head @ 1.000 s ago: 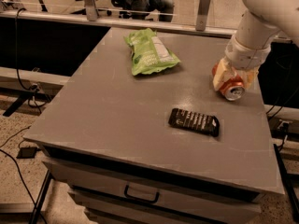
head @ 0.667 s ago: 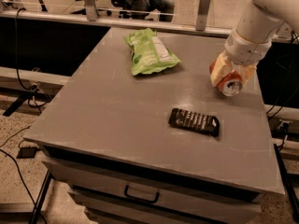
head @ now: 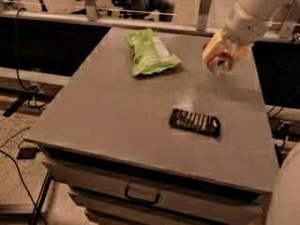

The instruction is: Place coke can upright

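The coke can [head: 219,63] is red with a silver top that faces the camera, so it is tilted on its side. My gripper [head: 225,54] is shut on it, with a pale finger [head: 212,48] on each side. The can hangs a little above the grey table [head: 122,111], over its far right part. The white arm reaches in from the top right.
A green chip bag [head: 151,52] lies at the far middle of the table. A flat black snack bar wrapper [head: 194,122] lies right of centre, nearer the front. A drawer with a handle [head: 141,197] is below the table's front edge. Rails and cables surround the table.
The gripper has lifted the coke can off the table surface and carried it slightly up and away. The chip bag and the wrapper have not moved.
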Robot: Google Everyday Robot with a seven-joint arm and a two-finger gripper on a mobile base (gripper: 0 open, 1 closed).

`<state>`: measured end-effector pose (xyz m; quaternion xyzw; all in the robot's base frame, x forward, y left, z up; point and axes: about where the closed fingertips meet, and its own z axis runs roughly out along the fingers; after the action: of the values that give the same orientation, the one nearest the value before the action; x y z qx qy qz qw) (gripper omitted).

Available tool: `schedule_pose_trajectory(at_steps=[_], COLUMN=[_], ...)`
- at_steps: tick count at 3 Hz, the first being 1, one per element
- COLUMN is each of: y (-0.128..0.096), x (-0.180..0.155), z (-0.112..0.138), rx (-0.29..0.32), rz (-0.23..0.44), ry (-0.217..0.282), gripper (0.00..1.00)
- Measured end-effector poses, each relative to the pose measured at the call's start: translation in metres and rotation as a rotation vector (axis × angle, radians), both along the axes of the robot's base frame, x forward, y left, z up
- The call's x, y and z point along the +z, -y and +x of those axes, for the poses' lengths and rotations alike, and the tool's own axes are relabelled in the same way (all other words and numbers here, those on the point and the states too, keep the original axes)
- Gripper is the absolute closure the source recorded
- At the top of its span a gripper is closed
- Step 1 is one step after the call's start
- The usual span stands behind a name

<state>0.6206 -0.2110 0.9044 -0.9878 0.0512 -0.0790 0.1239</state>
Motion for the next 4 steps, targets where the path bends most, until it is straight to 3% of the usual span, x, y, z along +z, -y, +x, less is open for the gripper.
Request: schedule_pose_trajectory(at_steps=[1,3,4], y=[0.001,-0.027,-0.036], x=[-0.013,0.036,0.067], z=[0.002,-0.012,-0.024], rx=[-0.031,-0.292,-0.414], rz=[0.032,0.414,0.495], ry=[-0.028,-0.193,-0.245], gripper=[1.0,1.0,1.0])
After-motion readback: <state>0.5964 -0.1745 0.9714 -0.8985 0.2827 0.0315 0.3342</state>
